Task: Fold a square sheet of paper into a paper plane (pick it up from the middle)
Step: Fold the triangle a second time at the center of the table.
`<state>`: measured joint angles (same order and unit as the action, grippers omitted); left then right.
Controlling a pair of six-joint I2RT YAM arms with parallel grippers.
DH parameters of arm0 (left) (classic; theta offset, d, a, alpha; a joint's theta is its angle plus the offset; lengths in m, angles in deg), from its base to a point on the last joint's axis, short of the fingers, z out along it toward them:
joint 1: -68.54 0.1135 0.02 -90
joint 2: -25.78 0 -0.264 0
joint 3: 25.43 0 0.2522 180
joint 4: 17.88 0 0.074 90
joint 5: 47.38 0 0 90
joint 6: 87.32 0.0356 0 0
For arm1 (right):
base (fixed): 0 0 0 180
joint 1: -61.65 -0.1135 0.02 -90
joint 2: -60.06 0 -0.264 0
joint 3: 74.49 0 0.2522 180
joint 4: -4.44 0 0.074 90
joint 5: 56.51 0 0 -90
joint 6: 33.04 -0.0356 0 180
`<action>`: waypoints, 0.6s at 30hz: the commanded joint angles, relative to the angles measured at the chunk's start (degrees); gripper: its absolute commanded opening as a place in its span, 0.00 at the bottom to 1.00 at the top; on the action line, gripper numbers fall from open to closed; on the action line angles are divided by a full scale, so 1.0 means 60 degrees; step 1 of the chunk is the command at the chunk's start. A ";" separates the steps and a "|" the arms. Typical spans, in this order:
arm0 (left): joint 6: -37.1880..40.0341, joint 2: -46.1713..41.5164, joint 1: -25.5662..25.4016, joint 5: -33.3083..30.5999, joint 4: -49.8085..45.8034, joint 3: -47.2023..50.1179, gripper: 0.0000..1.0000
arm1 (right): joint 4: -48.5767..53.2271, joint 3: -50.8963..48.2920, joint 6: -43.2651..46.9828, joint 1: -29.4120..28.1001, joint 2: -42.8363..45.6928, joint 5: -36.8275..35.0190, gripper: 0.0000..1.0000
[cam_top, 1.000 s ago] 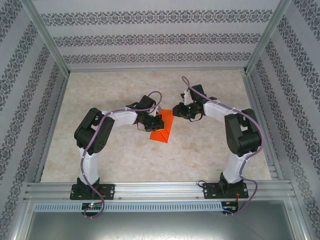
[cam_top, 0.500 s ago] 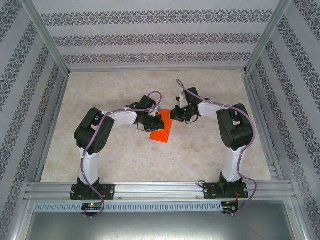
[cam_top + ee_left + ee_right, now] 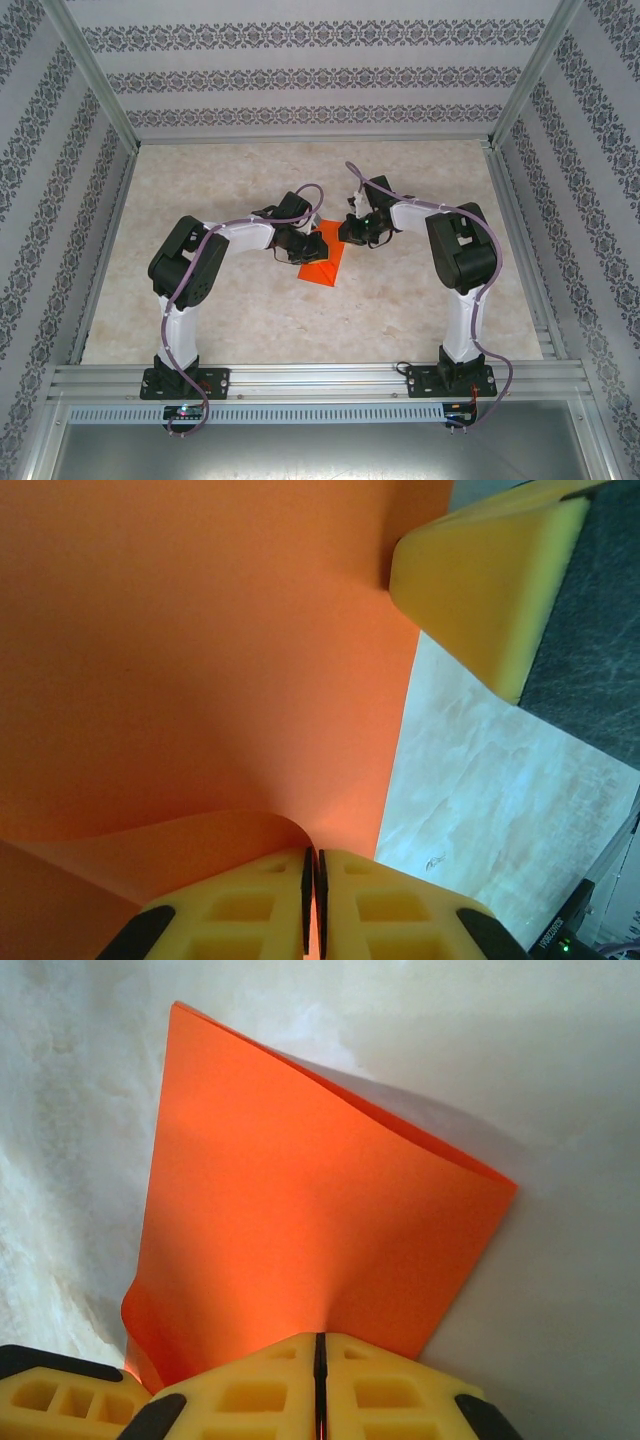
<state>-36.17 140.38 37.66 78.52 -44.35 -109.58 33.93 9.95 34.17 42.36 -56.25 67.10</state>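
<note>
The square sheet of paper (image 3: 325, 266) is bright orange-red and lies mid-table, bent over into a narrow shape with one side lifted. My left gripper (image 3: 312, 243) is at its left edge. In the left wrist view its jaws (image 3: 314, 900) are shut on a curled edge of the paper (image 3: 200, 660), with orange showing between the pads. My right gripper (image 3: 346, 231) is at the sheet's upper right. Its jaws (image 3: 320, 1380) are shut on the paper (image 3: 300, 1220), which fans out ahead of them. A yellow right finger (image 3: 480, 590) shows at the sheet's far side.
The pale marbled table (image 3: 250, 310) stretches bare around the sheet. Aluminium rails (image 3: 320, 378) run along the near edge and up both sides. Patterned walls (image 3: 320, 80) close in the back and sides.
The right arm has come down to the sheet and its gripper has shut on the paper's edge. The left arm has held its place on the paper.
</note>
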 commanded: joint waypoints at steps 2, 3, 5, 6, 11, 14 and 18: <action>0.0048 -0.0465 -0.0196 -0.0064 -0.0328 0.0006 0.18 | 0.0462 0.0188 0.0567 -0.0149 -0.0181 -0.0264 0.10; 0.0054 -0.0470 -0.0201 -0.0060 -0.0328 -0.0002 0.18 | 0.0483 0.0203 0.0610 -0.0166 -0.0185 -0.0269 0.10; 0.0043 -0.0469 -0.0203 -0.0079 -0.0343 -0.0031 0.19 | 0.0513 0.0218 0.0639 -0.0187 -0.0213 -0.0290 0.10; 0.0030 -0.0478 -0.0201 -0.0080 -0.0350 -0.0044 0.19 | 0.0573 0.0245 0.0674 -0.0198 -0.0236 -0.0337 0.10; 0.0057 -0.0379 -0.0201 -0.0095 -0.0394 -0.0146 0.19 | 0.0671 0.0291 0.0749 -0.0234 -0.0273 -0.0422 0.09; 0.0054 -0.0315 -0.0201 -0.0107 -0.0411 -0.0203 0.19 | 0.0703 0.0284 0.0780 -0.0253 -0.0260 -0.0445 0.09; 0.0108 -0.0163 -0.0201 -0.0145 -0.0474 -0.0373 0.18 | 0.0732 0.0277 0.0801 -0.0298 -0.0244 -0.0493 0.09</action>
<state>-36.17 139.40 37.03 78.34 -45.07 -109.75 35.66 10.80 37.51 41.51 -56.36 66.01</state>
